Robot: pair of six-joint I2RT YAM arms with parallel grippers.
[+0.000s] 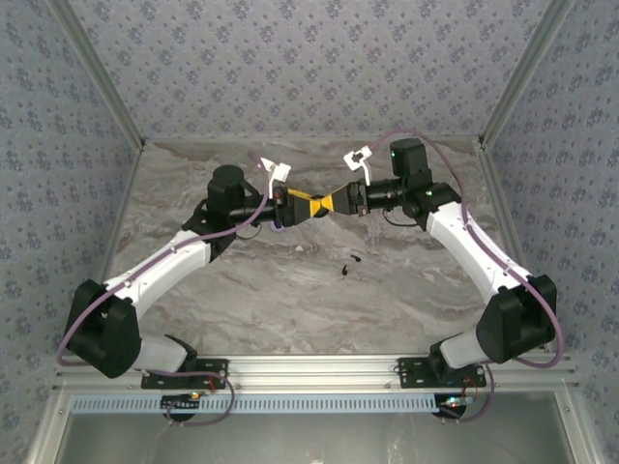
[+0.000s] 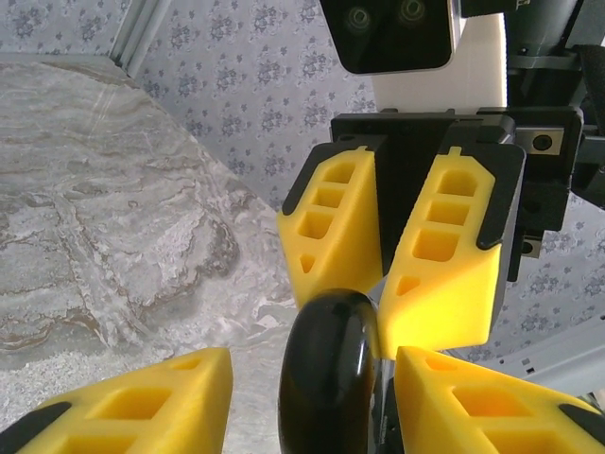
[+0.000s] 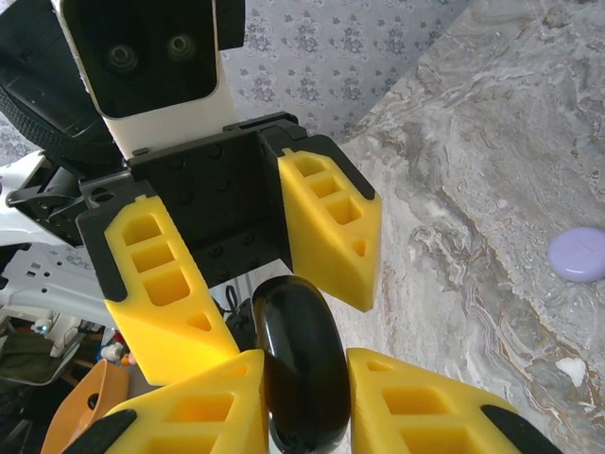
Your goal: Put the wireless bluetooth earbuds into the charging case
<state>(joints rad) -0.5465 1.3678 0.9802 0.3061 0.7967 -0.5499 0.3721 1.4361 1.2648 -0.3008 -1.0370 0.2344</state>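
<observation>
The charging case (image 3: 302, 369), a glossy black round puck, hangs edge-on above the table between both grippers. My right gripper (image 3: 304, 411) is shut on it, one yellow finger pressed to each side. My left gripper (image 2: 312, 402) is open around the same case (image 2: 326, 378); a clear gap shows between its left finger (image 2: 132, 402) and the case. From above, the left gripper (image 1: 306, 202) and right gripper (image 1: 335, 203) meet tip to tip at mid-table. Two tiny black earbuds (image 1: 356, 257) (image 1: 342, 270) lie on the marble below them, apart from both grippers.
The marble table top (image 1: 290, 290) is walled by patterned panels on three sides. A pale purple disc (image 3: 579, 253) and a small white scrap (image 3: 570, 369) lie on the marble in the right wrist view. Both arms reach in from the near rail (image 1: 309, 369).
</observation>
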